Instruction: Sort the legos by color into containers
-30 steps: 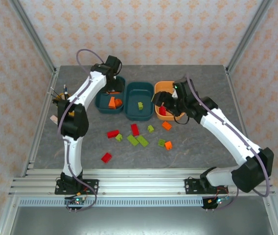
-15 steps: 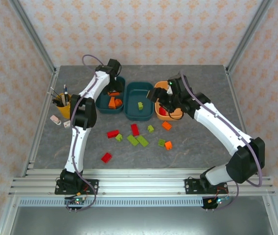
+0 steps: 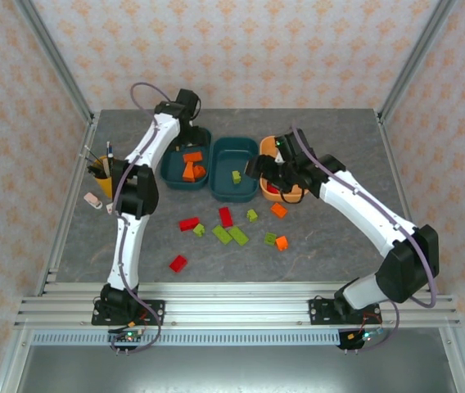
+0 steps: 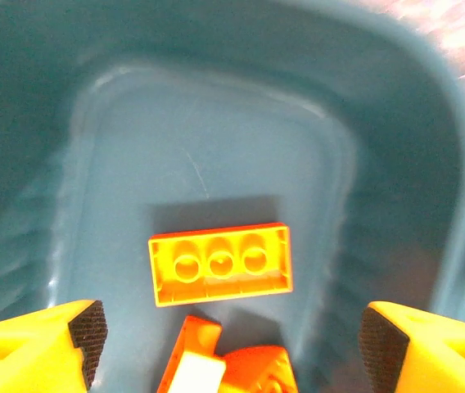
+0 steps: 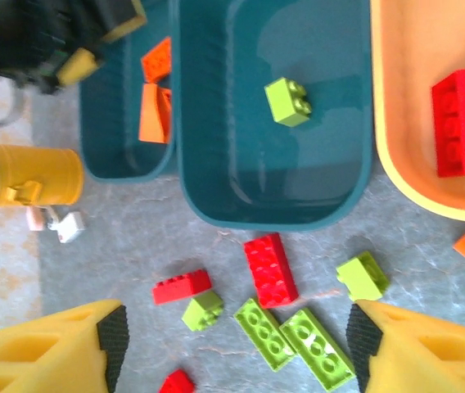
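My left gripper [image 4: 232,340] hangs open inside the left teal tub [image 3: 171,169]. An orange brick [image 4: 220,264] lies upside down on the tub floor below it, beside two more orange pieces [image 4: 241,372]. My right gripper [image 5: 238,336] is open and holds nothing. It hovers over the left edge of the orange tub. Loose legos lie on the table just in front of the middle teal tub [image 5: 216,131]: a red brick [image 5: 269,268], two long lime bricks [image 5: 298,340] and smaller red and lime pieces. That middle tub holds one lime brick [image 5: 288,101]. The orange tub [image 5: 404,164] holds red bricks [image 5: 462,123].
A yellow pen cup [image 3: 106,182] stands left of the tubs, with small white pieces [image 3: 93,201] beside it. More loose legos lie toward the front: a red one [image 3: 178,263] and orange ones [image 3: 282,242] [image 3: 278,210]. Frame posts stand at the table's back corners.
My left gripper opened and an orange brick now lies free in the left teal tub. My right gripper barely moved and is still over the left edge of the orange tub.
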